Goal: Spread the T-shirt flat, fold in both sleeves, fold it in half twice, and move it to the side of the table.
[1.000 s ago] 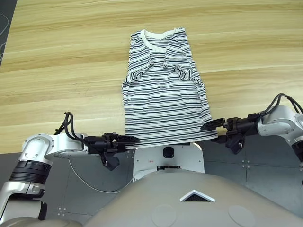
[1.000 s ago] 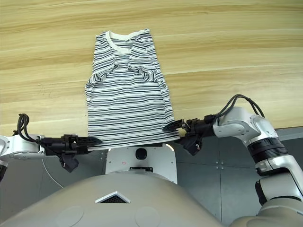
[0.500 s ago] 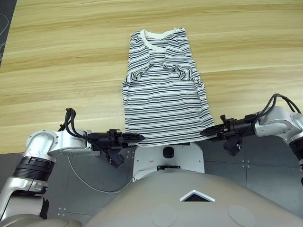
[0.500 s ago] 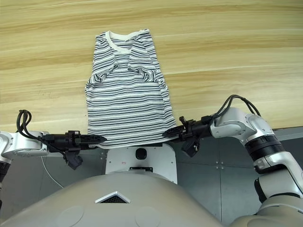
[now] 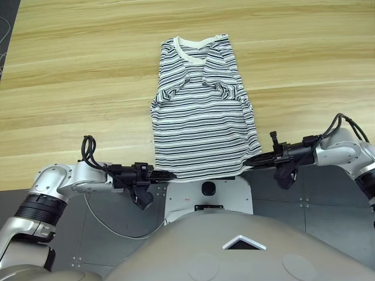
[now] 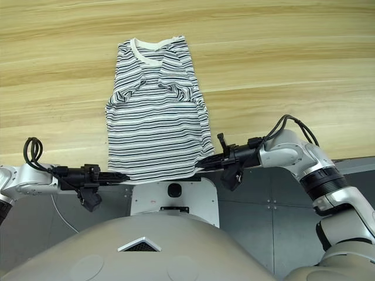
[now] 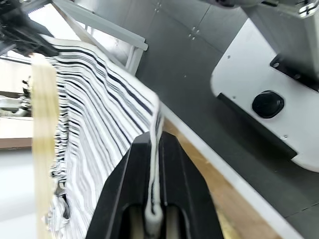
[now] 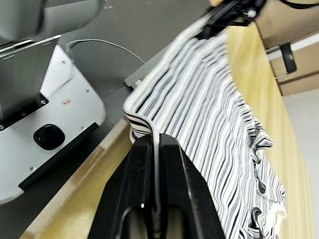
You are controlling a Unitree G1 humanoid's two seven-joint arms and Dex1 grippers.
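The striped T-shirt [image 5: 202, 111] lies lengthwise on the wooden table [image 5: 76, 88], collar at the far end, both sleeves folded in over the chest, hem hanging slightly over the near edge. My left gripper [image 5: 169, 174] is shut on the hem's left corner [image 7: 155, 149], the white hem edge pinched between its black fingers [image 7: 124, 199]. My right gripper [image 5: 249, 160] is shut on the hem's right corner [image 8: 149, 124], cloth squeezed between its fingers [image 8: 174, 199]. Both grippers sit level with the table's near edge.
Bare wood surrounds the T-shirt on the left, right and far sides. Below the near edge stand a white base unit [image 5: 208, 196] and dark floor panels [image 5: 328, 222]. A cable [image 5: 111, 225] trails on the floor at the left.
Both grippers have moved inward along the near table edge and closed on the hem corners, left sliding right, right sliding left. The T-shirt's body has stayed in place.
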